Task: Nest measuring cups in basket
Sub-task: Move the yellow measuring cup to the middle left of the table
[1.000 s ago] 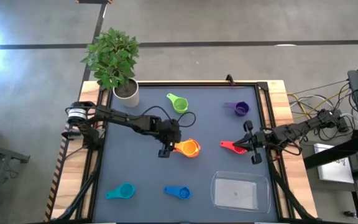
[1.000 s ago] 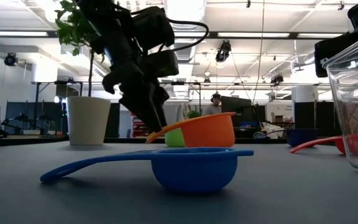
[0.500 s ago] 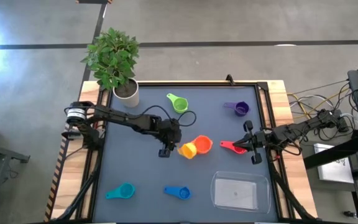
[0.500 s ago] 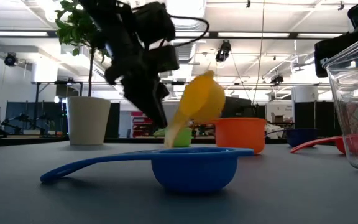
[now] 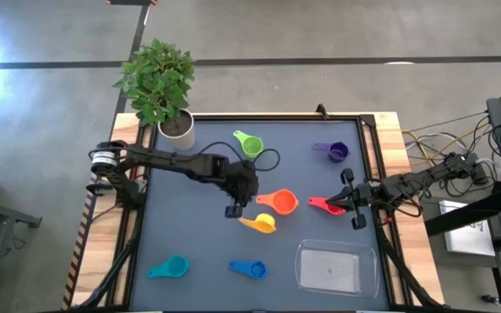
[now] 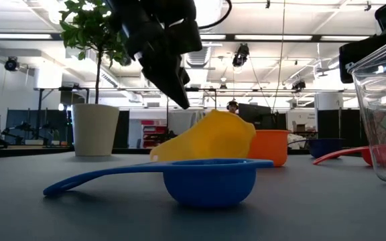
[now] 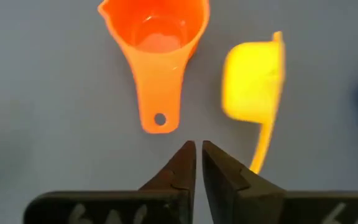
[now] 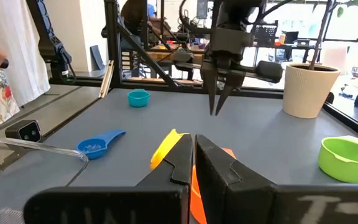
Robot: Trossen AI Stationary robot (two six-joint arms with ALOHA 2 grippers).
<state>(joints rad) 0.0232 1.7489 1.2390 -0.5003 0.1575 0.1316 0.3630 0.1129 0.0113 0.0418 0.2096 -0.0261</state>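
Nearest the front edge of the matte dark grey tabletop (image 5: 198, 252), three things sit in a row. A teal plastic measuring cup (image 5: 170, 267) lies toward the left, a small round scoop with a short flat handle. A blue plastic measuring cup (image 5: 250, 269) of the same shape rests upright near the middle, its handle stretched out level. To the right is the shallow clear plastic rectangular basket (image 5: 335, 266) with rounded corners and glossy walls; I see no cup in it.

Farther in, a yellow plastic measuring cup (image 5: 262, 223) lies tipped on its side, its thin handle pointing left. Just behind it stands an orange plastic measuring cup (image 5: 282, 203), upright, smooth and slightly tapered, with a small hole at the handle's end. The two sit close, apart from the basket.

The left arm's dark pincer (image 5: 236, 209) hangs over the tabletop just left of these two cups, fingers drawn together to a narrow slit and gripping nothing.

To the right, a red plastic measuring cup (image 5: 323, 205) lies with its handle pointing left, just beside the right arm's dark pincer (image 5: 351, 202). Its fingers are pressed together and, as far as I can see, empty.

Toward the back, a purple plastic measuring cup (image 5: 336, 152) sits on the right and a green plastic measuring cup (image 5: 250, 143) near the centre. In the far left corner stands a ribbed white pot holding a leafy green plant (image 5: 161, 85).
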